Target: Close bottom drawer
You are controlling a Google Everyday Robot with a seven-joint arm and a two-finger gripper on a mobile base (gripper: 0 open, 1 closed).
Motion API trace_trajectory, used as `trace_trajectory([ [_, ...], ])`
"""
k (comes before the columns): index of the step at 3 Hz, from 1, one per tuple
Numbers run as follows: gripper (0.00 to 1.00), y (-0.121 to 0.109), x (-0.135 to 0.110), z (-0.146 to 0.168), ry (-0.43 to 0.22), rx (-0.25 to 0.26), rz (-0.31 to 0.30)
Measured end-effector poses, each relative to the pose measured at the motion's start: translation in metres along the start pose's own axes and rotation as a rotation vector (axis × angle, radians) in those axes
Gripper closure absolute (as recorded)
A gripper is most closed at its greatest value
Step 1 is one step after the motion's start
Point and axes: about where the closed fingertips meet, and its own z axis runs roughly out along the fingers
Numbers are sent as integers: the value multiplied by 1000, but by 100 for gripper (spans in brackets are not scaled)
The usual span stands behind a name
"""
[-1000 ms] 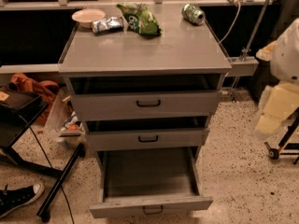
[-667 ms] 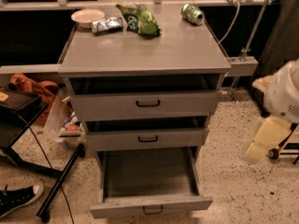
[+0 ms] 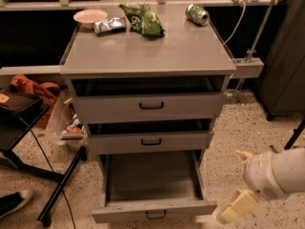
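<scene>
The grey cabinet [image 3: 147, 49] has three drawers. The bottom drawer [image 3: 152, 213] is pulled far out; its inside is empty and its small black handle faces me at the lower edge of the view. The middle drawer [image 3: 151, 142] and the top drawer [image 3: 151, 106] stick out slightly, with dark gaps above them. My gripper [image 3: 238, 205], cream-coloured on a white arm [image 3: 276, 173], hangs low at the right, just beyond the bottom drawer's front right corner, apart from it.
On the cabinet top are a bowl [image 3: 89, 17], a silver packet [image 3: 109, 25], a green bag [image 3: 143, 18] and a green can [image 3: 197, 14]. Black stand legs [image 3: 59, 185], a shoe [image 3: 12, 202] and orange cloth [image 3: 33, 87] lie left. A pole [image 3: 259, 32] stands right.
My arm and gripper have dropped down and moved left, from beside the top drawer's height to floor level near the bottom drawer's front right corner. The drawers have not moved.
</scene>
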Motion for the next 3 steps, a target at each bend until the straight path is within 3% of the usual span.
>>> trace_trajectory([
  [1,0,-8,8,21,-67,18,3],
  [2,0,-8,8,20,-69,22,7],
  [3,0,-14,38,41,-65,56,20],
])
